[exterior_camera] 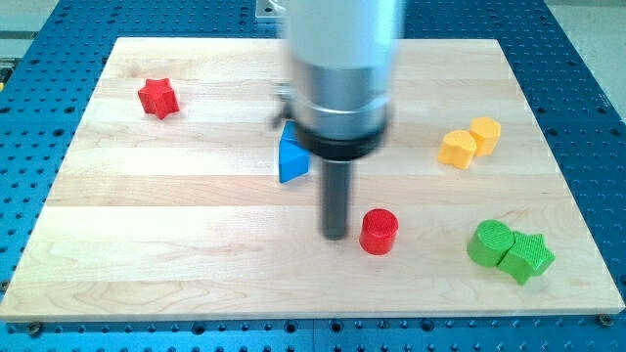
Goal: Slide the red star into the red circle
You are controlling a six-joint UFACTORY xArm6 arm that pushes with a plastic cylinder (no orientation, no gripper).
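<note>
A pale wooden board (196,264) fills most of the frame, resting on a blue perforated table (587,98) that shows along the edges. From the top centre of the frame a blurred grey arm housing (340,68) comes down, ending in a straight dark rod. My tip (335,236) sits on the board just below the frame's centre. The arm has no jaws, only this rod, so nothing is being gripped.

Just beside my tip, to the view's right, stands the red circle (379,232), a short cylinder; whether the two touch cannot be told. Above and to the left of my tip lies a blue triangle (291,158), partly hidden behind the arm housing.

At the lower right of the frame a green circle (490,242) and a green star (529,256) sit touching each other. At the right, higher up, two yellow blocks press together: a yellow heart-like block (457,149) and a yellow hexagonal block (485,134).

The red star (158,98) lies at the upper left of the frame, well apart from my tip and the red circle.
</note>
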